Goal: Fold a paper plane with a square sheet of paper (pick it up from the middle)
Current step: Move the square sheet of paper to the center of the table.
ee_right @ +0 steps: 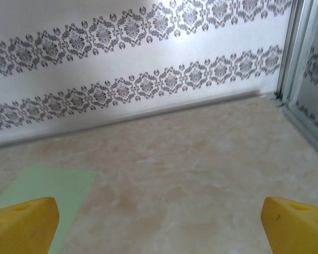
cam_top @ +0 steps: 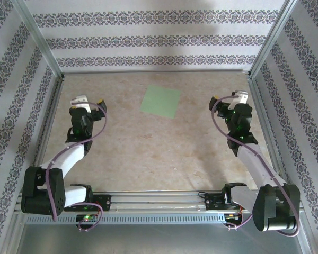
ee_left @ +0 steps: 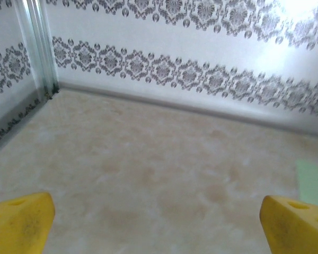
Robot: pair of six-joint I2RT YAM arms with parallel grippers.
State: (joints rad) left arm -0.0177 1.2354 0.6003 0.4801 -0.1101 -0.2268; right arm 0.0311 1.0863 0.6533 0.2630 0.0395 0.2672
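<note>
The square sheet of paper is light green and lies flat and unfolded on the beige table, towards the back and slightly right of centre. Its edge shows at the right border of the left wrist view and at the lower left of the right wrist view. My left gripper hovers well to the left of the sheet, open, its yellow fingertips wide apart over bare table. My right gripper sits well to the right of the sheet, also open with yellow fingertips spread and nothing between them. No paper plane is in view.
Patterned walls close the table on the back, left and right, with metal corner posts. A rail runs along the near edge between the arm bases. Bare beige table surface lies between the arms.
</note>
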